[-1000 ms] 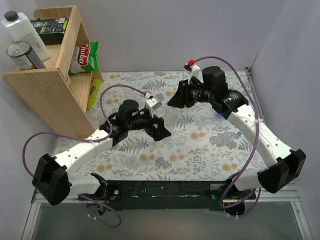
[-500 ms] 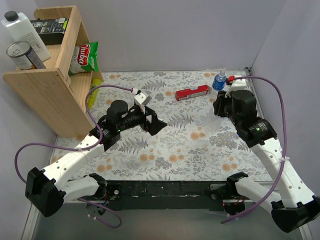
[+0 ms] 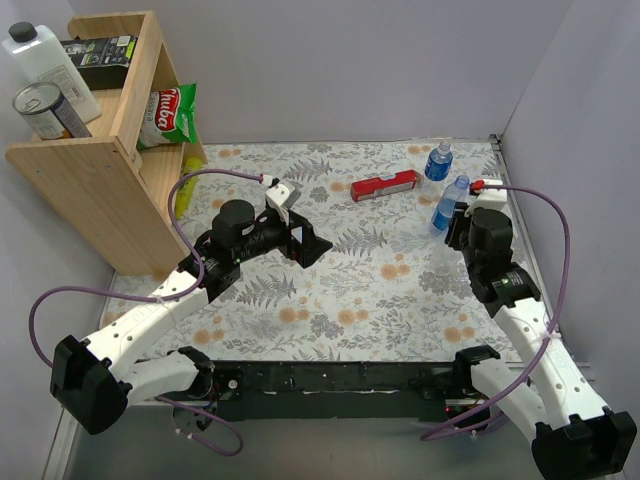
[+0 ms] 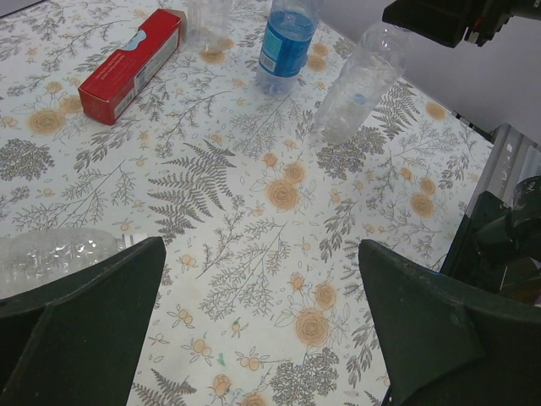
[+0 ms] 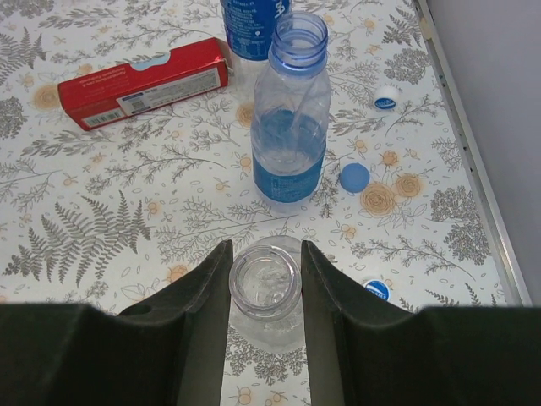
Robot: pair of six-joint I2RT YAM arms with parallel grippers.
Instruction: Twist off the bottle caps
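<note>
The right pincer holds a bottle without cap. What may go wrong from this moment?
The right pincer grips the clear bottle right beside the open blue-label bottle; moving it may tip that one and spill any water. A loose cap lies near; a dragged bottle may push it away.

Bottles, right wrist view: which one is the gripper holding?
The plain clear bottle, uncapped, clamped at its neck by the right gripper; the blue-labelled bottle and the one behind it stand free.

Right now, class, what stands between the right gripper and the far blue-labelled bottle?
An upright, uncapped blue-labelled bottle, seen in the right wrist view.
</note>
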